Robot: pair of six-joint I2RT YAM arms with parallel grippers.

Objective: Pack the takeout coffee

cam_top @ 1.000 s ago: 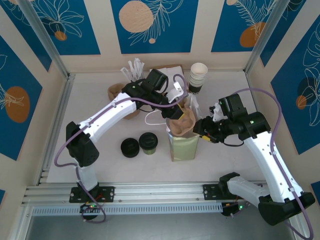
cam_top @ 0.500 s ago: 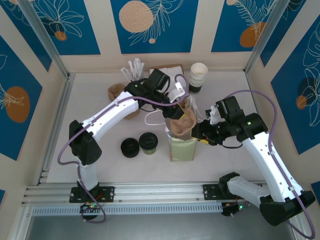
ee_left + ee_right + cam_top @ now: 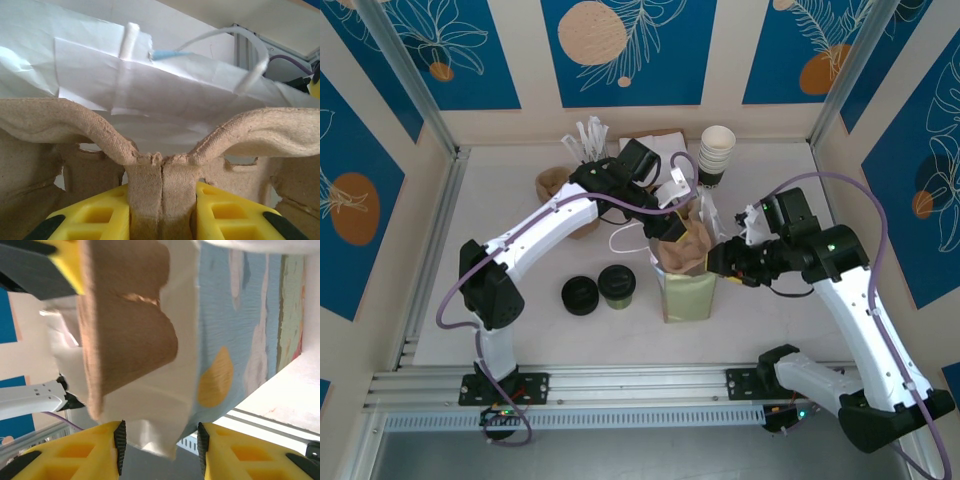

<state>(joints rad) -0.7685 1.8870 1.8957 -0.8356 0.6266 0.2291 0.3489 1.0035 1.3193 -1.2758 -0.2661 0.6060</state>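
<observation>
1. The left gripper (image 3: 161,200) is closed tight on the middle ridge of a pulp cup carrier (image 3: 45,122), held over the mouth of the paper bag (image 3: 686,296).
2. The right gripper (image 3: 160,445) has the bag's white rim between its half-spread fingers (pinching or only around it, I cannot tell).
3. The takeout coffee (image 3: 617,286), with its black lid on, stands on the table just left of the bag, beside a pile of lids (image 3: 580,295).

A pulp carrier (image 3: 682,252) tops the paper bag (image 3: 688,296).

Rough matt pulp carrier (image 3: 160,170), creased white paper bag (image 3: 150,95)
</observation>
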